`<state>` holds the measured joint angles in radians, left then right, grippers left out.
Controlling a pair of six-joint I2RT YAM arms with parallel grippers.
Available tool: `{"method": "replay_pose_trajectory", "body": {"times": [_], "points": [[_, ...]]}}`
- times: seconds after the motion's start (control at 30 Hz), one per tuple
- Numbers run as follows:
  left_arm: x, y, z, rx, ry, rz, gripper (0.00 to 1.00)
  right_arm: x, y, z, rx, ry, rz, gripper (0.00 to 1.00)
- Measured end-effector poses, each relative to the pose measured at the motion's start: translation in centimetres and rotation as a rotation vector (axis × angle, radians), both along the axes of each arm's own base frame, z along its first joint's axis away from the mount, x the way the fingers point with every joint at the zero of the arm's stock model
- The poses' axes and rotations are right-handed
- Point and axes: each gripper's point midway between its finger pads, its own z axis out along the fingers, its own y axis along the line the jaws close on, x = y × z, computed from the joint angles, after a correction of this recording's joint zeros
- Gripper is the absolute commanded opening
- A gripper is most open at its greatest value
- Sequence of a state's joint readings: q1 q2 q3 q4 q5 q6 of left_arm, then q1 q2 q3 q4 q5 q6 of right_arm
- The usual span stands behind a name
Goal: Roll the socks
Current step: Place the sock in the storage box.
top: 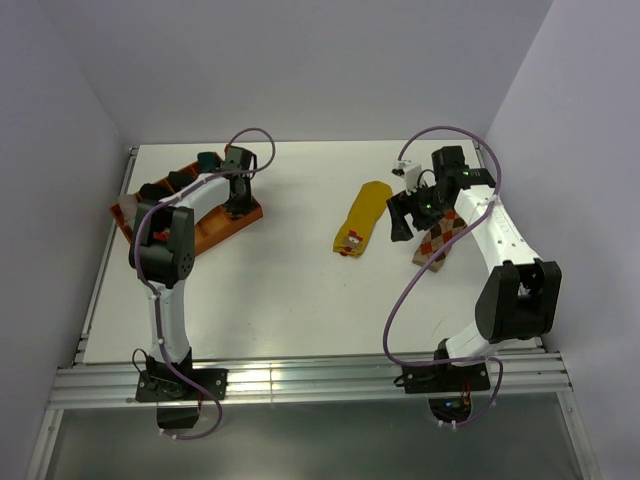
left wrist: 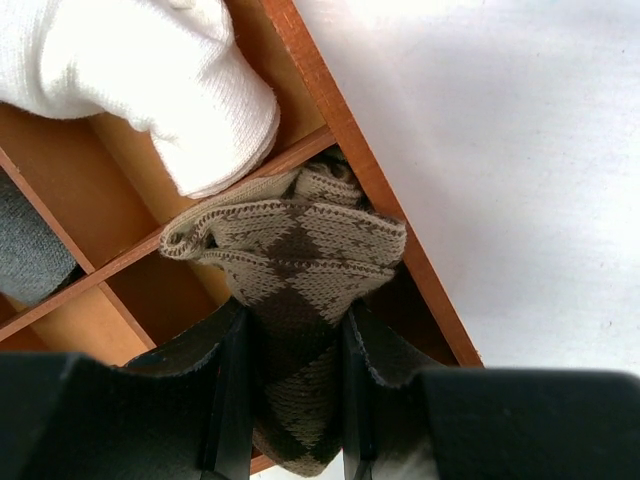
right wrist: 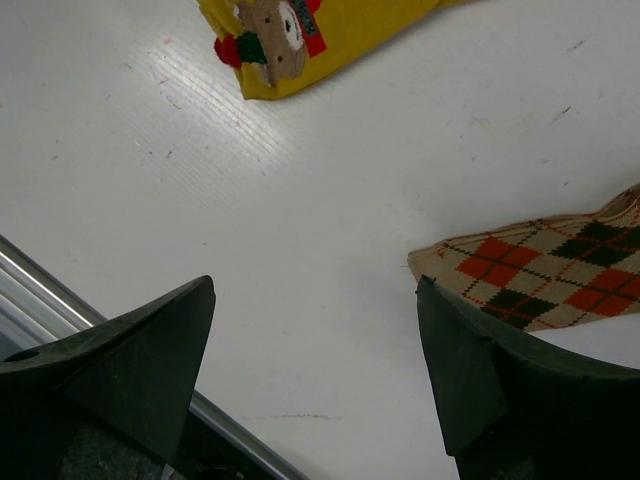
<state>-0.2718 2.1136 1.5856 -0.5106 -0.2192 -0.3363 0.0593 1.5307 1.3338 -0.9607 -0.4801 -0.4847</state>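
- The left gripper (left wrist: 295, 345) is clenched on the rolled brown-and-cream argyle knit sock (left wrist: 295, 245). It holds this bundle at a corner compartment of the orange-brown wooden divided tray (left wrist: 345, 135), just beside a white rolled bundle (left wrist: 170, 90). I cannot tell if the roll already touches the floor of the compartment.
- I judge that the firm grip is there so the roll does not open while it goes to its place. A grey bundle (left wrist: 30, 250) lies in a neighbouring compartment, so the tray seems to be the home for finished rolls.
- The right gripper (right wrist: 315, 330) is released, its jaws wide apart with nothing between them. It hovers well above the white table (right wrist: 300, 200), probably to be ready for the next sock.
- The long flat mustard-yellow sock (top: 362, 215), with a small red patch near one end, lies in the middle of the table. The flat orange-brown-cream argyle sock (right wrist: 550, 275) lies just beside the right finger, apart from it as far as I see.
- These two are not rolled yet, so I think most of the socks are done. The next move calls for a pinch on a thin flat end, which may slip.
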Motion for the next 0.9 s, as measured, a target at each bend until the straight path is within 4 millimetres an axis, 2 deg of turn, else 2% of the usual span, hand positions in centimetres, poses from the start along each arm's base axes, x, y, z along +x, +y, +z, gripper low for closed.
{"method": "replay_pose_trajectory", "body": {"times": [0.2,0.4,0.6,0.87,0.9], "points": [[0.40,0.08,0.17,0.001,-0.029,0.014,0.26,-0.02,0.10,-0.06,0.000,0.002,0.003,0.89],[0.41,0.16,0.33,0.003,-0.034,0.017,0.38,-0.02,0.25,-0.38,-0.002,0.012,0.008,0.89],[0.40,0.42,0.59,0.016,-0.032,0.024,0.46,-0.05,0.39,-0.38,-0.003,0.011,0.015,0.89],[0.40,0.57,0.84,0.025,-0.029,0.027,0.51,-0.06,0.45,-0.39,-0.003,0.011,0.018,0.89],[0.37,0.59,0.86,0.026,-0.027,0.027,0.55,-0.06,0.45,-0.39,-0.003,0.011,0.018,0.89]]}}
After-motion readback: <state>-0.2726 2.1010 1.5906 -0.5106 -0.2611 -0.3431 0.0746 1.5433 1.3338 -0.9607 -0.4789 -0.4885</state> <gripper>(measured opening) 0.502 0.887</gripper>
